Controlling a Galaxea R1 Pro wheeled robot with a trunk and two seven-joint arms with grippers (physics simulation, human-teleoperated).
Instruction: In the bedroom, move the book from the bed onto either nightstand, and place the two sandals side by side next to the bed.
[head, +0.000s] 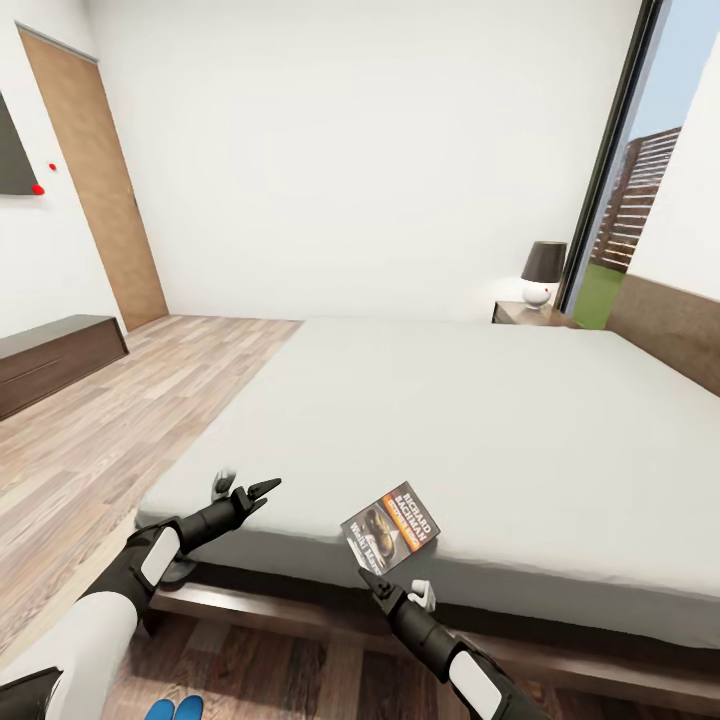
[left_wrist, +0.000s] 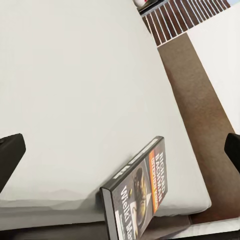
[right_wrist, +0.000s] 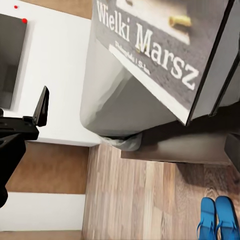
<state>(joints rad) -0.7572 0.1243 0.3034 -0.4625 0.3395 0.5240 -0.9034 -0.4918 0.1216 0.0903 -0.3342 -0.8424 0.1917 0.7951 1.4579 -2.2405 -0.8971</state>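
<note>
Plainly, the book (head: 391, 528) lay on the bed (head: 480, 420) at its near edge, its cover reading "RICHARD BACHMAN"; the right wrist view added "Wielki Marsz" on the book (right_wrist: 165, 55). The right gripper (head: 398, 590) was open just below the book, the left gripper (head: 245, 492) open beside it. Two blue sandals (right_wrist: 217, 218) lay together on the floor (right_wrist: 140, 200) near the bed

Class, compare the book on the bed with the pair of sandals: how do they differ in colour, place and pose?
The book is dark with an orange band; the sandals are bright blue. The book rests on the bed at the mattress's near edge; the sandals lie on the wood floor beside the bed. The book is a single item, its corner overhanging; the sandals are two, side by side. Neither is held by a claw.
</note>
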